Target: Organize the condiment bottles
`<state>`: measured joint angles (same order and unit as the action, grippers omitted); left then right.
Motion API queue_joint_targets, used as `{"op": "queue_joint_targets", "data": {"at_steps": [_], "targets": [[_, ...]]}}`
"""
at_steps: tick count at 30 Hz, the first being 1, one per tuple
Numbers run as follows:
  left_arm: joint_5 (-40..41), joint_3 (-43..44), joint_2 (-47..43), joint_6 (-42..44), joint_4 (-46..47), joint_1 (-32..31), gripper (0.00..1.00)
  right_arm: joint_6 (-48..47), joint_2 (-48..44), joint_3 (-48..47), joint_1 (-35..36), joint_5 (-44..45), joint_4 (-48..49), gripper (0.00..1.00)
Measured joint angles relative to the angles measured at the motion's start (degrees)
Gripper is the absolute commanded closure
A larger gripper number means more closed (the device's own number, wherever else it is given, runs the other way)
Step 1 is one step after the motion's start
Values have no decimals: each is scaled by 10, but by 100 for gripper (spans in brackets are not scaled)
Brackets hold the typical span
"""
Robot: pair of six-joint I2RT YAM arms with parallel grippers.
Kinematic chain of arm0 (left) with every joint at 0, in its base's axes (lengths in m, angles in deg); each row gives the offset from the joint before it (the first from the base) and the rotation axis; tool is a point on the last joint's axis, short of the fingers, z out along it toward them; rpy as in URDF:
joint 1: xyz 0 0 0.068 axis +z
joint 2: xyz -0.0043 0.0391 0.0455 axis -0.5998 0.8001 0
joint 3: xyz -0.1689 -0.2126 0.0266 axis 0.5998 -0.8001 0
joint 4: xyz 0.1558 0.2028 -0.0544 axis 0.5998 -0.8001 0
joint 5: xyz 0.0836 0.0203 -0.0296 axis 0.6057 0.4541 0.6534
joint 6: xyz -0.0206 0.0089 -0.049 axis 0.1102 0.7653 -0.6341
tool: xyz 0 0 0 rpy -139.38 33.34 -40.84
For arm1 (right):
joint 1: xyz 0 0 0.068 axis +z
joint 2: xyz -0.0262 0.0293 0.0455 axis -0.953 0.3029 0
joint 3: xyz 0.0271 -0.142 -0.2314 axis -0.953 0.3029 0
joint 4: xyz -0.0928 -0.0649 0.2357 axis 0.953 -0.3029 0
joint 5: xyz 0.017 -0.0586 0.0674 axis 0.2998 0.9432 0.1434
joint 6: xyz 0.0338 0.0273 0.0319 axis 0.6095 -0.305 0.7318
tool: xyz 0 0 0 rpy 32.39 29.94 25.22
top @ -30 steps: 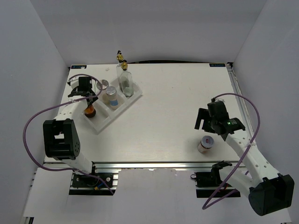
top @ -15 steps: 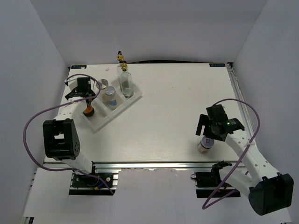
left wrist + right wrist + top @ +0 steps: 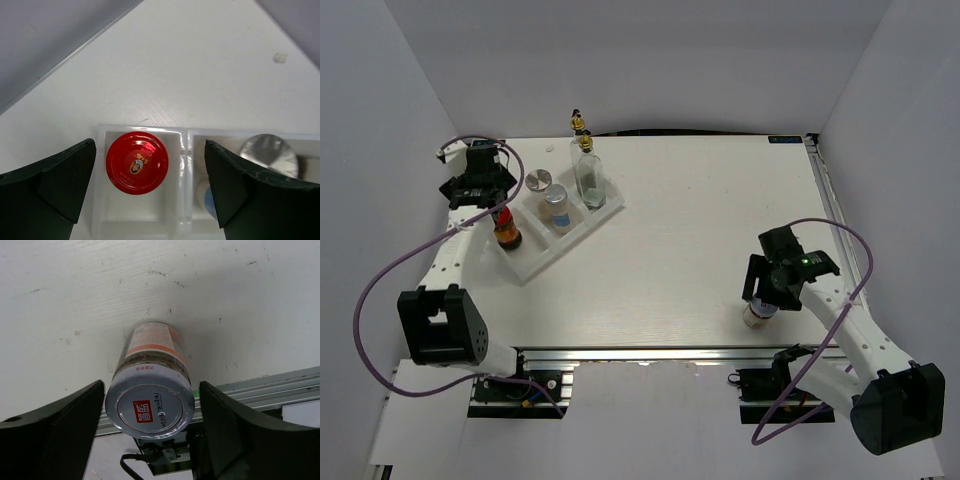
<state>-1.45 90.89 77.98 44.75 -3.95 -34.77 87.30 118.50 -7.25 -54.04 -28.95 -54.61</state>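
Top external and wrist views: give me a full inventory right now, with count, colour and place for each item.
white table: one, white, under everything.
white compartmented plastic rack: one, white, table's far left.
red-lidded brown jar: one, red lid, rack's near end compartment.
white silver-lidded shakers: two, white and silver, next rack compartment.
tall clear glass cruets with gold-black pourers: two, clear; both in rack's far end.
small white-lidded jar: one, orange label, front right of table.
left gripper: one, black, open above the red-lidded jar.
right gripper: one, black, open, straddling the white-lidded jar.
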Motion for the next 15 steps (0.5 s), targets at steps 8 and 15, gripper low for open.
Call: {"op": "queue_joint_targets", "data": {"at_steps": [8,15], "targets": [[-136,-24,-168,47,56,-7,2,-15,5,2,0,-17,-2,73],[-339,-114,-251,158,172,-231,2,-49,29,-15,0,-42,-3,98]]}}
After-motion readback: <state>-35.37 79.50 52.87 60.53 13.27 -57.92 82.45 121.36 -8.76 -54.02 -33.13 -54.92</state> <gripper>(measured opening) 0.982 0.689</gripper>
